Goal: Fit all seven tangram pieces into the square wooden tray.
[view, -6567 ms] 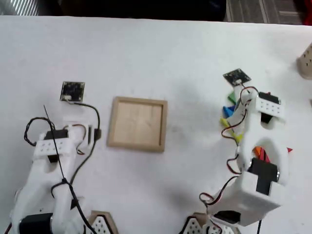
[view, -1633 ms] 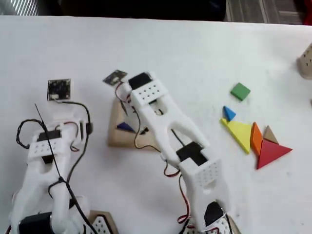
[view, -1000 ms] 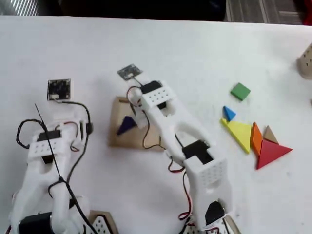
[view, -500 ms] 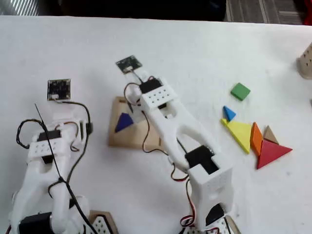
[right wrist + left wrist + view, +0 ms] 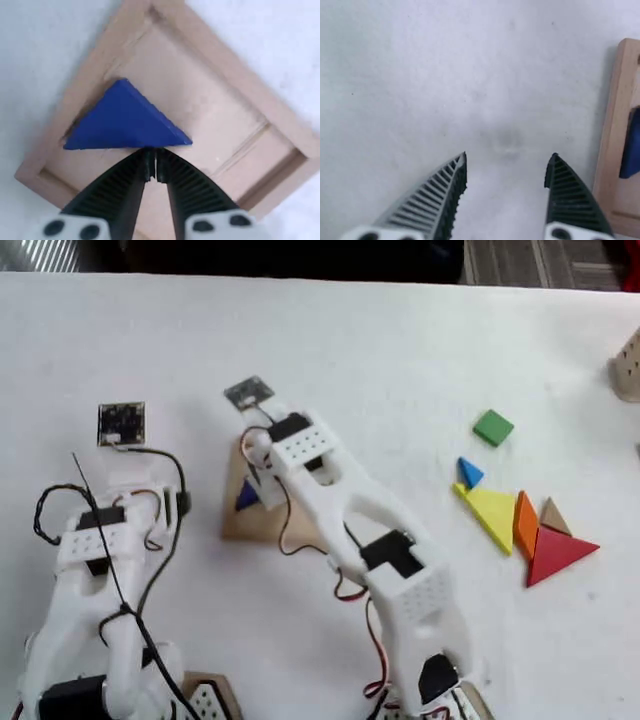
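The right end effector (image 5: 152, 161) is over the tray (image 5: 240, 77). Its fingers are pressed almost together with nothing between them, and their tips touch the long edge of the dark blue triangle (image 5: 122, 122). That triangle lies inside the tray with one short side along a wall and a corner tucked toward a tray corner. Whether it sits fully flat on the floor cannot be told.

The closed fingers probably serve as a pusher. Meeting the long edge near its middle lets the arm press the piece square against the wall without turning it. Seating a large triangle in a corner also leaves the rest of the floor open for the other shapes.

The left end effector (image 5: 507, 162) hangs wide open and empty over the bare desk (image 5: 400, 340), just beside the tray's outer wall. There it is out of the working arm's path yet near enough to steady the tray if it slides.

Six pieces wait on the desk well apart from the tray, on the right arm's side. They are the green square (image 5: 493, 427), the small blue triangle (image 5: 469, 472), the yellow triangle (image 5: 492, 510), the orange piece (image 5: 526, 523), the tan triangle (image 5: 553, 515) and the red triangle (image 5: 557, 553). The last four lie packed edge to edge, so lifting one may disturb its neighbours. The task looks to be at its start.
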`<state>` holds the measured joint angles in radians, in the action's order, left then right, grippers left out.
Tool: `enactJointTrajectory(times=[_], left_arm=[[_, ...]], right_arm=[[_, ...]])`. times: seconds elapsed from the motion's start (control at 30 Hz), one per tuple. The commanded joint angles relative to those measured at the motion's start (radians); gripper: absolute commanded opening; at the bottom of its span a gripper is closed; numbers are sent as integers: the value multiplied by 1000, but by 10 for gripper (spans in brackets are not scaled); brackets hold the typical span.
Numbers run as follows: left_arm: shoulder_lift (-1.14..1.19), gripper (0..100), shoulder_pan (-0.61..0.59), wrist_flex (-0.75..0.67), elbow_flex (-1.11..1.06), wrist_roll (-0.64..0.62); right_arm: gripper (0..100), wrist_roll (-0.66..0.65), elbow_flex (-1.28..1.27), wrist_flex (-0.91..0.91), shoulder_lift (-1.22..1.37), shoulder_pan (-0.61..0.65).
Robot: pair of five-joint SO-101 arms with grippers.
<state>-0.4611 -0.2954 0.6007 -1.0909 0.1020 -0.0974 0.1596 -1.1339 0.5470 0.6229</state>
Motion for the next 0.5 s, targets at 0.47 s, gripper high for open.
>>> enactJointTrajectory(times=[0.47], left_arm=[[2,256,-1,-20,21,-8]], right_arm=[[19,75,253,-133,33,1]])
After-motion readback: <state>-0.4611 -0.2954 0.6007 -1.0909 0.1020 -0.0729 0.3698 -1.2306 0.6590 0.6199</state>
